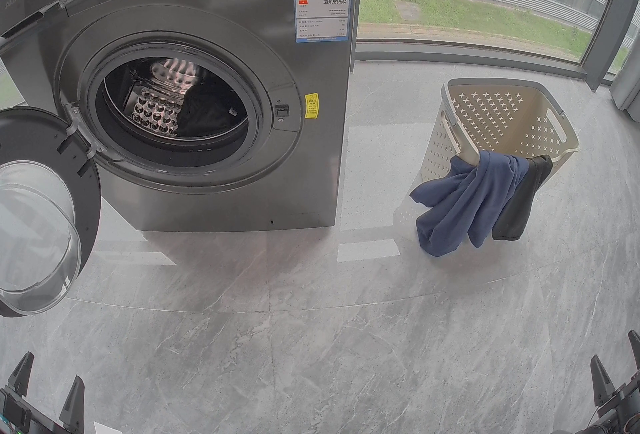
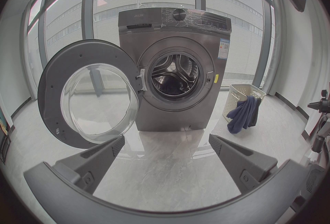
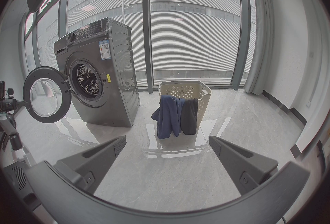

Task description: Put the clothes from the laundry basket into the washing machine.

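Well in front of the washing machine, the left gripper and right gripper hang empty, jaws spread. To the machine's right, a blue garment and a black garment drape over the laundry basket rim. The machine's door stands open, and dark clothing lies in its drum.

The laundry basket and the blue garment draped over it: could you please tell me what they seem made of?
The laundry basket looks like rigid matt cream plastic: moulded walls with star-shaped holes and cut-out handles. The blue garment seems soft matt cloth, perhaps jersey: it hangs in loose folds over the rim.
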Available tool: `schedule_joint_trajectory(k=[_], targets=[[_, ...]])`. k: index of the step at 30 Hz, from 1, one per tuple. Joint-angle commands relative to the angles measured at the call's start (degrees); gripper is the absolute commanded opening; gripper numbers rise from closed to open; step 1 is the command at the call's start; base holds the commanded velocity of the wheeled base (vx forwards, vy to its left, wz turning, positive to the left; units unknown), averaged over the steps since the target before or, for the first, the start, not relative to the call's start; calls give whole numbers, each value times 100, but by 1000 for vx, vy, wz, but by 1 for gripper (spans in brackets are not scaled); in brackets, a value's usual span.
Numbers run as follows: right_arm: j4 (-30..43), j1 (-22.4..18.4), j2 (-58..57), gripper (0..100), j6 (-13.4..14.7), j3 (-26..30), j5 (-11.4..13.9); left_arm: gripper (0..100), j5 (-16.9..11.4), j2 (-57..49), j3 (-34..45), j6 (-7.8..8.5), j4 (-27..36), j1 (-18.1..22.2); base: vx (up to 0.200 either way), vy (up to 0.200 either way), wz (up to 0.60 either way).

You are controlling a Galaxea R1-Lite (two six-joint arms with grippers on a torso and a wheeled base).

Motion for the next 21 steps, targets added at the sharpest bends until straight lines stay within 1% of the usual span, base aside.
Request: schedule_joint_trajectory(k=[1, 13, 21], targets=[[0, 1, -88, 100, -7, 92, 1, 100, 11, -70, 101, -10, 0, 4, 0, -200, 0], [0, 1, -88, 100, 2, 92, 1, 100, 28, -70, 101, -19, 0, 4, 0, -200, 0], [0, 1, -88, 100, 2, 92, 1, 100, 28, -70, 92, -45, 0, 4, 0, 0, 0]])
